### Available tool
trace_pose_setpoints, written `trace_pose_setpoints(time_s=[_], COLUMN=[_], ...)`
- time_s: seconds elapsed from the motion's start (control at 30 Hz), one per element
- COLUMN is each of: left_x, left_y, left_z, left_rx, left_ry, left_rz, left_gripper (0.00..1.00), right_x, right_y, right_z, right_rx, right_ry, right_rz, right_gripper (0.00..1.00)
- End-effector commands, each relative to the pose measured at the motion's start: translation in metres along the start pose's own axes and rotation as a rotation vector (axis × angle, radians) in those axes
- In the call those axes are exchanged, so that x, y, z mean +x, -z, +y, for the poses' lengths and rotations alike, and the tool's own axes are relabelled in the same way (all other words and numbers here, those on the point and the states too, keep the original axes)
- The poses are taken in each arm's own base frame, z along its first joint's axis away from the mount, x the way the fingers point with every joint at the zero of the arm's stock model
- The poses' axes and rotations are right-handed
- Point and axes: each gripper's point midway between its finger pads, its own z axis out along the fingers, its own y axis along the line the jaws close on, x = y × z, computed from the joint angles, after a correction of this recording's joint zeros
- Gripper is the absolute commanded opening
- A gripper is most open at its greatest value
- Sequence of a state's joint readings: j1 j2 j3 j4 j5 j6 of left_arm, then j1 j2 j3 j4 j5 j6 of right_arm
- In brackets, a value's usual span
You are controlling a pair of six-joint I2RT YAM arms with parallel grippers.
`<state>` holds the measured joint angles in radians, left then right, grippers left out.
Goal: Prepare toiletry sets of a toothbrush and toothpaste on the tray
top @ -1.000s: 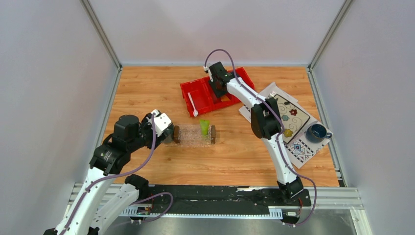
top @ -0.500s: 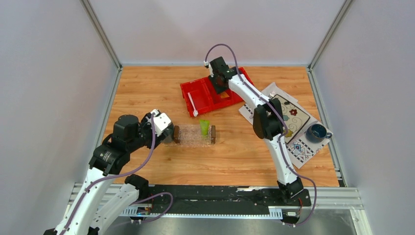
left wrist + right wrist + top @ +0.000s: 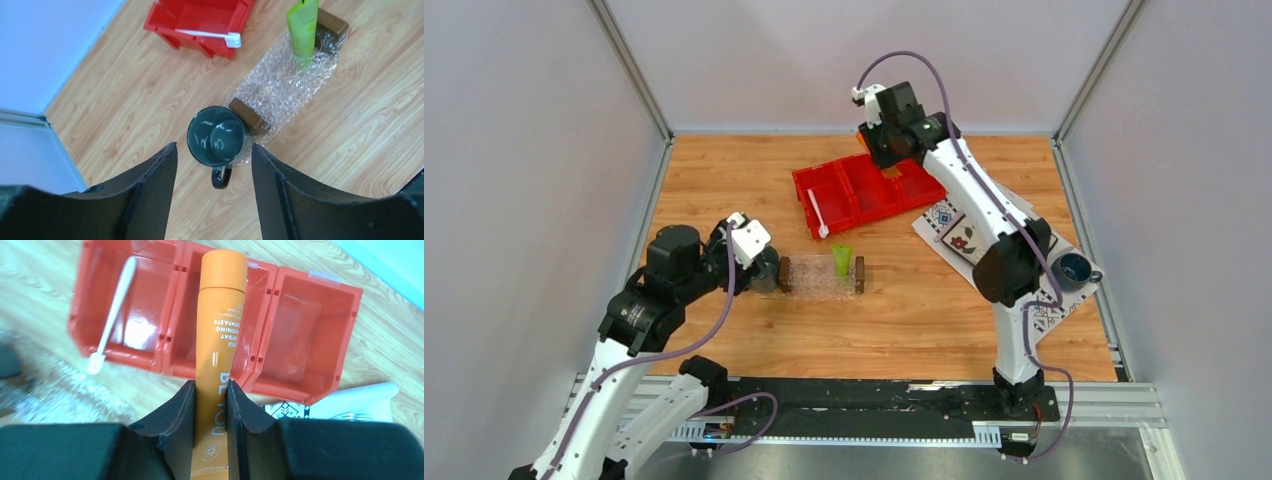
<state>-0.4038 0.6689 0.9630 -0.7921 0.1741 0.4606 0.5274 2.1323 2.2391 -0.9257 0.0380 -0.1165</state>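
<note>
The smooth orange toothpaste tube (image 3: 220, 335), printed with white lettering and capped in the same orange, was clamped near its flat end between the black fingers of the right gripper (image 3: 210, 386) and hung in the air over the red three-compartment plastic bin (image 3: 310, 340), its cap pointing across the middle compartment. The slim white toothbrush (image 3: 112, 310) lay slantwise in the bin's left compartment, its small head poking out past the near rim. On the near side of the bin and apart from it sat the small clear plastic tray (image 3: 280, 85) with a dark brown block handle at each short end; in it the tapered lime-green toothpaste tube (image 3: 302, 27) stood with its wide end up, close to the handle at the tray's right end. A dark grey-green mug (image 3: 217, 135) stood on the table farther to the near left of the bin, touching the tray's other handle, and above it hovered the left gripper (image 3: 214, 147), jaws spread wide with nothing between them. Just right of the bin a flower-patterned white cloth (image 3: 959, 232) lay flat, carrying a blue mug (image 3: 1072, 268) at the end away from the bin. Everything rested on a warm, grained wooden table (image 3: 724, 180) enclosed by plain pale grey walls (image 3: 524, 150) with metal corner rails.
</note>
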Motion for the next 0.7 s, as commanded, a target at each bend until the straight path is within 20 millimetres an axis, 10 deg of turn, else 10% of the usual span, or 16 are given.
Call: trace_pose_setpoints(time_s=[0.0, 0.3, 0.67], left_x=[-0.040, -0.085, -0.129], left_y=[0.006, 0.017, 0.044], left_z=[0.008, 0.001, -0.028], left_rx=[0.011, 0.115, 0.313], left_ry=[-0.037, -0.035, -0.095], left_rz=[-0.118, -0.238, -0.391], left_gripper=[0.64, 0.69, 0.80], right_x=[-0.025, 0.007, 0.059], right_y=[0.083, 0.174, 0.237], right_z=[0.026, 0.102, 0.177], right_rx=[-0.148, -0.489, -0.802], right_ry=[0.066, 0.199, 0.407], right_rz=[-0.108, -0.099, -0.051], right_gripper=[0.00, 0.00, 0.01])
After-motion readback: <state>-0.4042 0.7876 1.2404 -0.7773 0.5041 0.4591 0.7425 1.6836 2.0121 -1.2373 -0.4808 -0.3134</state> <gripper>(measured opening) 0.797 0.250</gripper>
